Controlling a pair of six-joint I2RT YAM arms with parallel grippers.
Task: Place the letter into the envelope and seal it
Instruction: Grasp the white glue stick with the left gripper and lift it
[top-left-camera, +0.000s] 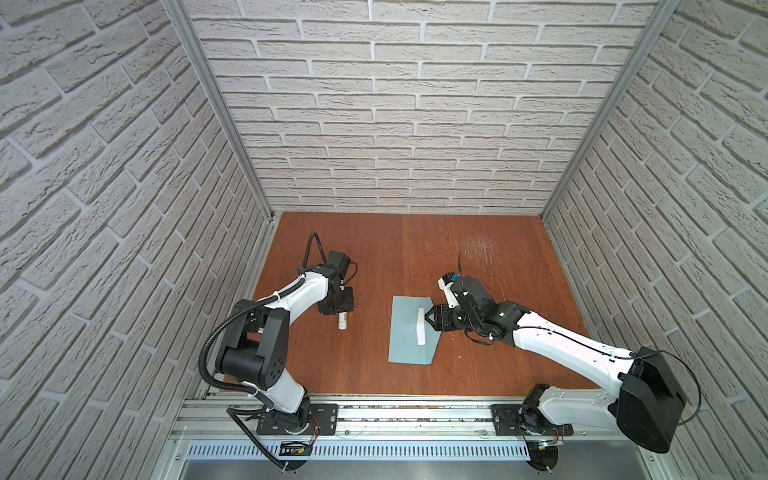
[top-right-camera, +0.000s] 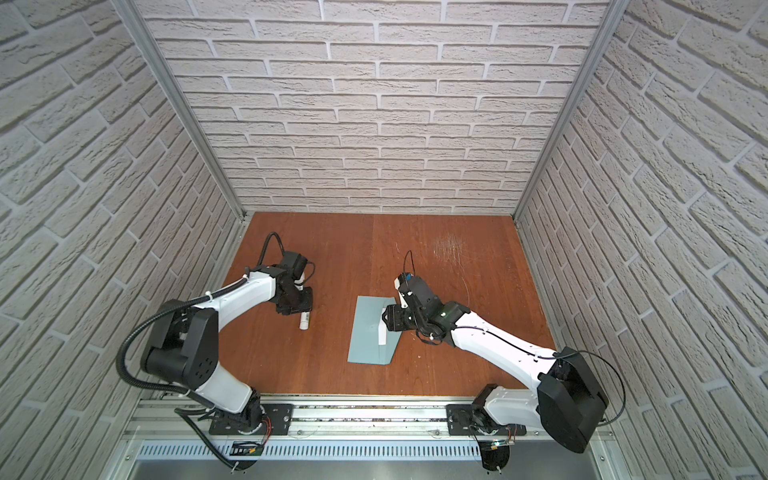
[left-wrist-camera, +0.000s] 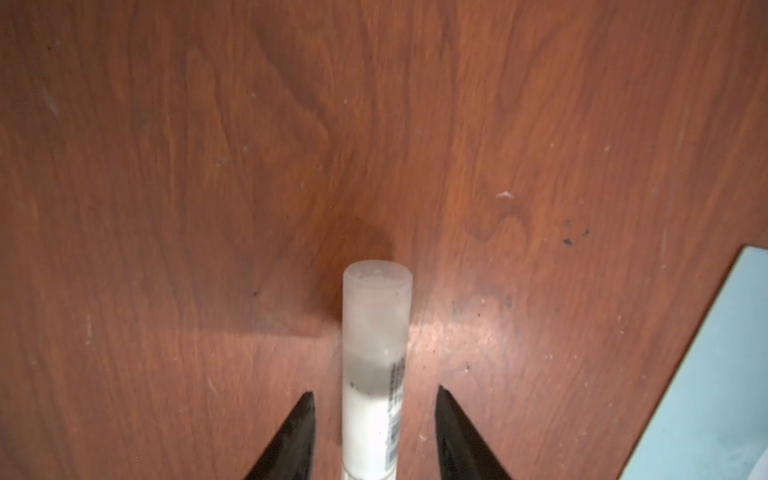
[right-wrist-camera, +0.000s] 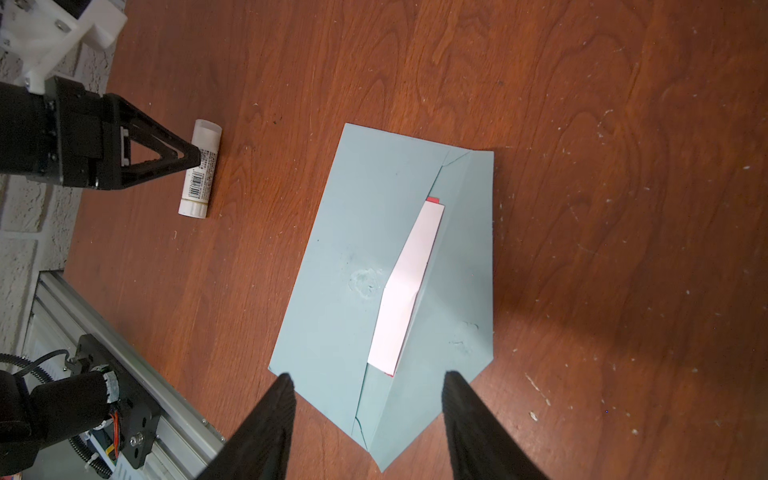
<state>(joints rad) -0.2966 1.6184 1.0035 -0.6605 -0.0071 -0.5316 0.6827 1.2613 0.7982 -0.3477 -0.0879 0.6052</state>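
Though white from above, letter, red edge in right wrist view

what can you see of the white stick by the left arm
The white stick is a cylinder, plastic by the look of it, with a cloudy translucent cap on one end, a white body and a printed barcode label. It lies on its side on the wooden table, left of the envelope and apart from it. The left claw straddles its body, open, with a gap showing on each side, so it isn't gripped yet.
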